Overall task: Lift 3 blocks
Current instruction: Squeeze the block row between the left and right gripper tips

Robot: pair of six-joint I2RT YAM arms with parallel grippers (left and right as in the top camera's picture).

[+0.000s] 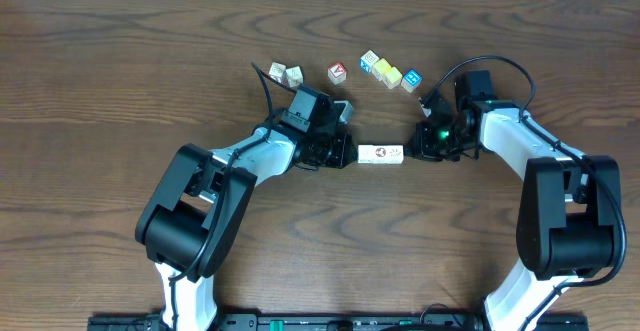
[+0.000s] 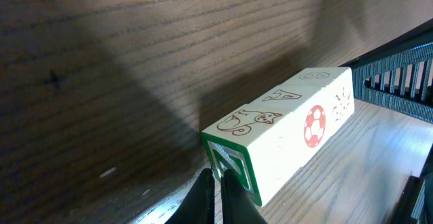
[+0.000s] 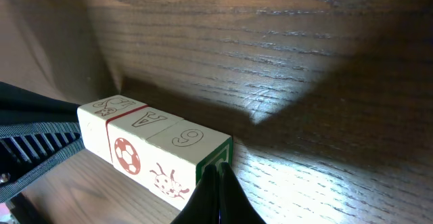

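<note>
Three cream-white blocks [image 1: 381, 154] lie end to end as one short row between my two grippers. The left gripper [image 1: 350, 154] is shut, and its tips press the row's green-framed left end [image 2: 230, 166]. The right gripper [image 1: 412, 153] is also shut and pushes against the opposite end [image 3: 216, 158]. Nothing sits between either pair of jaws. In the left wrist view the blocks [image 2: 284, 136] show a cat, a letter A and a football; my left gripper [image 2: 218, 173] touches the near end face. In the right wrist view the blocks [image 3: 149, 146] show a football and a ladybird, just ahead of my right gripper [image 3: 215, 166]. The row casts a dark shadow on the wood.
Loose cubes lie along the far side of the table: two pale ones [image 1: 285, 73], a red-faced one [image 1: 338, 72], a yellow and white cluster [image 1: 382, 70] and a blue-faced one [image 1: 411, 79]. The right arm's black body [image 2: 399, 82] stands just beyond the row.
</note>
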